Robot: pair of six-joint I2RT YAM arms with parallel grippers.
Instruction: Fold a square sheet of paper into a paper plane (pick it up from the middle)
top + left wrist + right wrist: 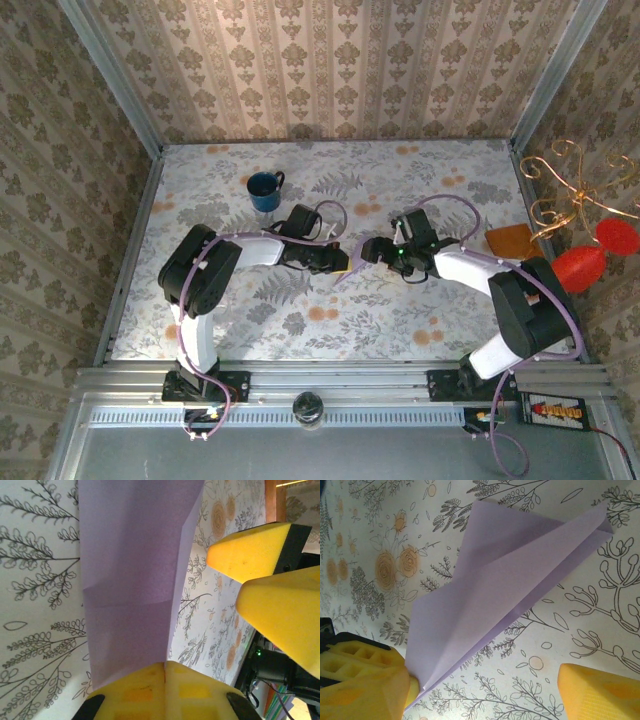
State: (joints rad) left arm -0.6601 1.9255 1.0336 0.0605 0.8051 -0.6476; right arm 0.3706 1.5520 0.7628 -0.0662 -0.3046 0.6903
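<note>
The paper plane point(495, 595) sat on the arms' side of the blue mug point(265, 190), slightly to its right. The left gripper point(165, 667) was clamped on one end; the right gripper point(485, 685) stood wide, gripping nothing

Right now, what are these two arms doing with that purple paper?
The two arms are making a paper plane. The left end effector is shut on one end of it. The paper is already creased into a dart-like shape and sits over the flowered table. The right end effector stands open close beside it.
</note>
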